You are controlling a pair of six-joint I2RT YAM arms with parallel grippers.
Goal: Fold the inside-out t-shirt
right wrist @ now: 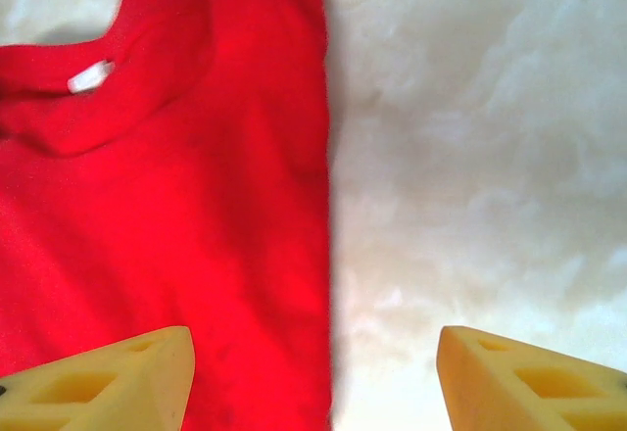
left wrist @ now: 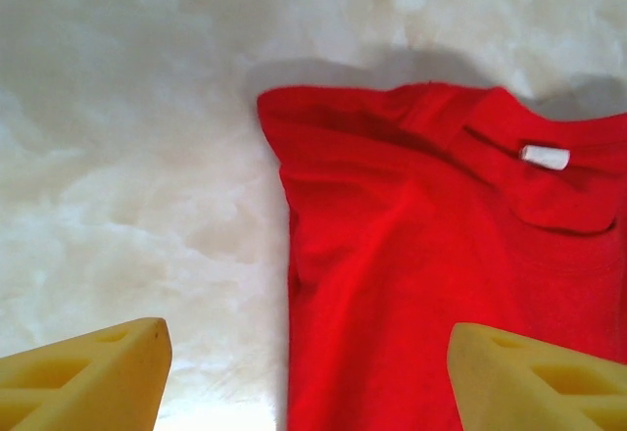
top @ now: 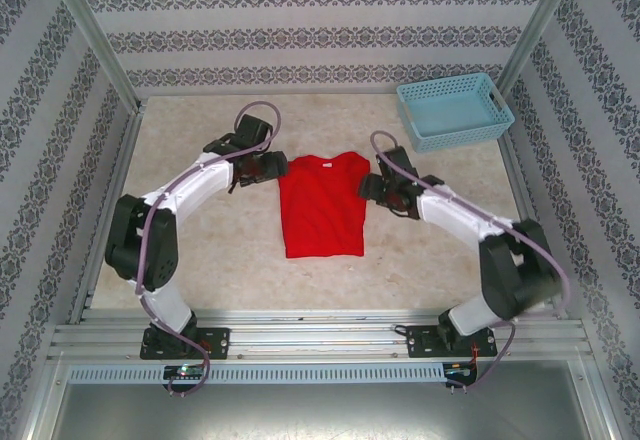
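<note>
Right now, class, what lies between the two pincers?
The shirt, lying flat on the table, fills the gap between left pincer and right pincer; the top view shows it.

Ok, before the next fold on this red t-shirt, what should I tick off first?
1. Left gripper open, nothing held: ok.
2. Right gripper open, nothing held: ok.
3. Red t-shirt flat on the table, sleeves folded in: ok.
4. Each gripper beside a shoulder corner of the shirt: ok.
5. White neck label facing up: ok.
6. Light blue basket apart from the shirt: ok.
</note>
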